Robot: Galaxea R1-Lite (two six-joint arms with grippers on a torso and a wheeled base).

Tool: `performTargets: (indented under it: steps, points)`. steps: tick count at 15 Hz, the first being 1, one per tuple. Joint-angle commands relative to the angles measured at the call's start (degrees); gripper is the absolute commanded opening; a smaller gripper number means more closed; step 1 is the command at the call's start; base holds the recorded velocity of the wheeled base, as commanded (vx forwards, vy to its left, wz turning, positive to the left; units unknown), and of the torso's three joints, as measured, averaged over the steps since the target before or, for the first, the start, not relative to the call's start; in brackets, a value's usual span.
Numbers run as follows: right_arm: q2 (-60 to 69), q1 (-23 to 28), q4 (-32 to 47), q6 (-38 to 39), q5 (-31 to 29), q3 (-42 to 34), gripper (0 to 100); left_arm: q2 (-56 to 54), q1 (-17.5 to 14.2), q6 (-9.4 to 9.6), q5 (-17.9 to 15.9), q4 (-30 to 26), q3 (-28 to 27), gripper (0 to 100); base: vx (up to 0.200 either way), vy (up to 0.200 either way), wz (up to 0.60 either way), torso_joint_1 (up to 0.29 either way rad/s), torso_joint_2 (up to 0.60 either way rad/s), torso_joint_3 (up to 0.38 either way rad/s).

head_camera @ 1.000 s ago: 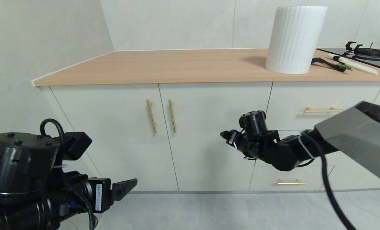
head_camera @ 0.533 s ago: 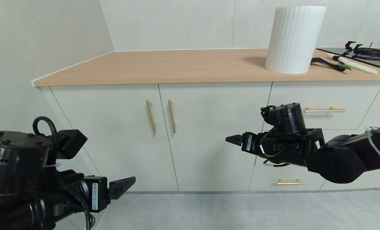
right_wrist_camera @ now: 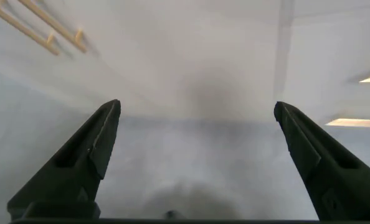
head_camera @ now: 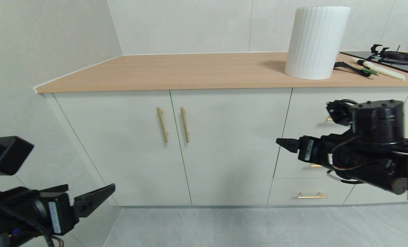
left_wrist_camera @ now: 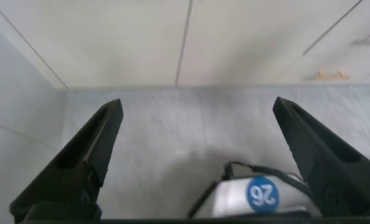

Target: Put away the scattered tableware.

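On the wooden surface [head_camera: 190, 70], past the tall white ribbed container [head_camera: 316, 43] and just short of the hob [head_camera: 396, 56], lie what look like 3 slim utensils [head_camera: 379, 70], well apart from both arms. They are probably light, stiff and smooth, lying flat, so each would best be pinched across the handle near its middle, with a narrow, firm grip. The left gripper [head_camera: 91, 188] hangs low before the cupboard doors with its fingers [left_wrist_camera: 88, 155] spread wide around nothing, and the right gripper [right_wrist_camera: 196, 106], before the drawers, has its fingers [right_wrist_camera: 88, 152] equally wide, touching nothing.
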State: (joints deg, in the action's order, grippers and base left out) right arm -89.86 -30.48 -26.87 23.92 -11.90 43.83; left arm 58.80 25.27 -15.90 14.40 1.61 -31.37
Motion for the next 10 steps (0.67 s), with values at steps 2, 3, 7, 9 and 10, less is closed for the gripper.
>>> performTargets:
  steps: [2, 3, 7, 9, 10]
  points:
    - [23.76, 0.59, -3.72, -9.33, -4.89, -15.88, 100, -22.67, -4.88, 10.01, -0.16, -0.20, 8.25, 100, 0.000, 0.000, 0.00, 0.000, 0.00, 0.000]
    - [33.61, 3.49, -3.45, -12.67, -4.63, -20.71, 100, -29.26, -7.25, 14.58, -0.25, -0.55, 10.10, 100, 0.000, 0.000, 0.00, 0.000, 0.00, 0.000]
    - [51.71, 13.78, -3.28, -20.14, -4.45, -26.60, 100, -40.60, -12.35, 16.86, -0.07, -0.73, 11.42, 100, 0.000, 0.000, 0.00, 0.000, 0.00, 0.000]
    - [61.03, 15.62, -2.05, -26.47, -4.80, -29.24, 100, -44.73, -14.64, 16.86, -0.16, -0.73, 11.33, 100, 0.000, 0.000, 0.00, 0.000, 0.00, 0.000]
    - [63.31, 16.68, -1.61, -28.14, -4.89, -30.20, 100, -45.61, -14.90, 16.86, -0.16, -0.73, 11.42, 100, 0.000, 0.000, 0.00, 0.000, 0.00, 0.000]
